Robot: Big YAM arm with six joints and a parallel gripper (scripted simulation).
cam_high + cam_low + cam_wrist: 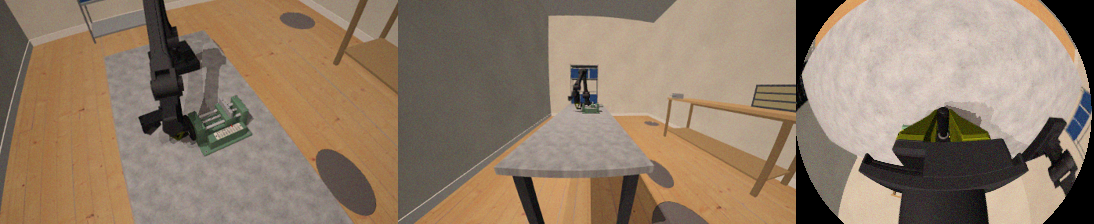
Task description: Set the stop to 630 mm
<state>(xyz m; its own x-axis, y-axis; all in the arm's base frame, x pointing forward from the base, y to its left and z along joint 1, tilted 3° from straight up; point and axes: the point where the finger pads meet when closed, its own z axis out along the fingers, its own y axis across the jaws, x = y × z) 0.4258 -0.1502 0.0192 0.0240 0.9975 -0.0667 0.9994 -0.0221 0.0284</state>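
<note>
A green stop unit (225, 142) (591, 110) stands on the grey table. Its grey and green stop (225, 108) sits on pale rods, nearer the far right end block than the handwheel end. A pale scale (223, 133) runs along the front, with a small red mark (232, 126) right of its middle; the numbers are too small to read. The black handwheel (191, 128) is at the left end, partly behind the arm. My gripper (179, 135) (943, 113) is beside the wheel, its yellow-green fingers shut on the wheel's black handle (942, 120).
The dark arm (166, 84) (584, 80) rises behind and above the unit's left end. The grey table (176, 188) (578, 145) has long open edges. A wooden side bench (731, 107) stands to the right, away from the table, and a shelf with blue bins (577, 74) is behind.
</note>
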